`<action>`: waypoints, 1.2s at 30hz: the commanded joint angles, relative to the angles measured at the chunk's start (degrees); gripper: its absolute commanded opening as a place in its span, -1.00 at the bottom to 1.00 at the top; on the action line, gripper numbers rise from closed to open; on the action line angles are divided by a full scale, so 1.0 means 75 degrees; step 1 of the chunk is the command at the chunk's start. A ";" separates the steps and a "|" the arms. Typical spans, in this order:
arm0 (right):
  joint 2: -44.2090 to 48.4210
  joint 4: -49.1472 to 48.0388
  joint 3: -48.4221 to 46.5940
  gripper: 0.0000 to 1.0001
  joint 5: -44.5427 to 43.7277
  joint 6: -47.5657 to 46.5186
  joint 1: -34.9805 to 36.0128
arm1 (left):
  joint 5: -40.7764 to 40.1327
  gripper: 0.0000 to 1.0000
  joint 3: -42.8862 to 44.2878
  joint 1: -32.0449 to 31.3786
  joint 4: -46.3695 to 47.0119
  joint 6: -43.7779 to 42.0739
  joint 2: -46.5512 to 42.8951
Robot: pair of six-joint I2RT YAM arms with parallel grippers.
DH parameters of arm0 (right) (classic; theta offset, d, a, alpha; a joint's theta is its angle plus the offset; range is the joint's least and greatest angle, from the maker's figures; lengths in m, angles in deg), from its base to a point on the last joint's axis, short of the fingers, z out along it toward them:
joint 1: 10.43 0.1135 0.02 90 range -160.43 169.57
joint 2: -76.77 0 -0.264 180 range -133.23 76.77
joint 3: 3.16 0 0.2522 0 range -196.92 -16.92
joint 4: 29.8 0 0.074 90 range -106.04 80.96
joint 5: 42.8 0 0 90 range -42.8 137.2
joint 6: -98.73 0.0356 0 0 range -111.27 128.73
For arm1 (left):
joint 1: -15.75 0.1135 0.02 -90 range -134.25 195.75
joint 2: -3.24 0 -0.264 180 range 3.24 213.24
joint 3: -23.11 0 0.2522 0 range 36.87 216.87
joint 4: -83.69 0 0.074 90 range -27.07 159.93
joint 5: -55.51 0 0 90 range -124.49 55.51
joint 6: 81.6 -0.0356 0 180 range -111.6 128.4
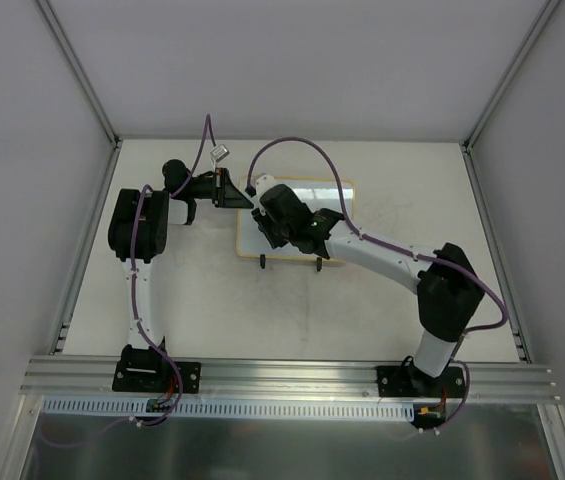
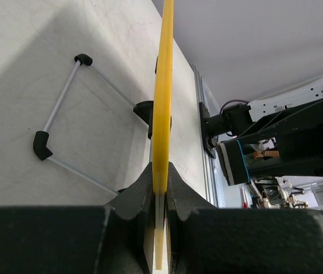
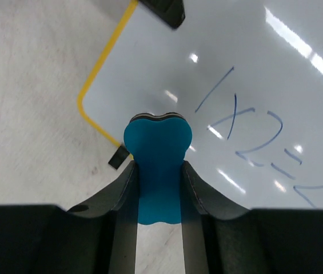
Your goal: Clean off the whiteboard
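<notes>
The whiteboard [image 1: 334,198] lies mid-table, glossy white with a yellow frame and black feet [image 1: 319,265]. Blue writing "1x2=2" [image 3: 252,142] shows on the whiteboard [image 3: 252,68] in the right wrist view. My left gripper [image 1: 234,192] is shut on the board's left edge. The left wrist view shows the yellow frame [image 2: 164,85] edge-on, pinched in my left gripper [image 2: 161,188]. My right gripper [image 1: 265,225] is over the board's left part. In its own view, my right gripper [image 3: 158,171] is shut on a blue eraser [image 3: 158,154], whose tip sits by a rounded corner, left of the writing.
A wire stand with black ends [image 2: 64,114] reaches from the board onto the table. An aluminium rail [image 1: 282,375] carries both arm bases at the near edge. Grey enclosure walls and metal posts [image 1: 92,230] border the table. A purple cable [image 1: 302,145] loops above the board.
</notes>
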 commanded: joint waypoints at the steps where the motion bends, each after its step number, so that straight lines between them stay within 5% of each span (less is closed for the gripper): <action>1: -0.0548 0.0305 -0.1039 -0.99 -0.0395 -0.0424 -0.0148 | 0.0083 -1.00 0.0121 0.0075 0.1481 0.0254 0.0113; 17: -0.1522 0.0341 -0.2342 -0.99 -0.0629 -0.0659 -0.0898 | 0.0259 -1.00 -0.0675 -0.0066 0.1704 -0.0543 -0.0543; 36: -0.1605 0.0037 -0.1254 -1.00 -0.0512 -0.0191 -0.0945 | 0.0305 -1.00 -0.0945 -0.0136 0.1751 -0.0977 -0.0802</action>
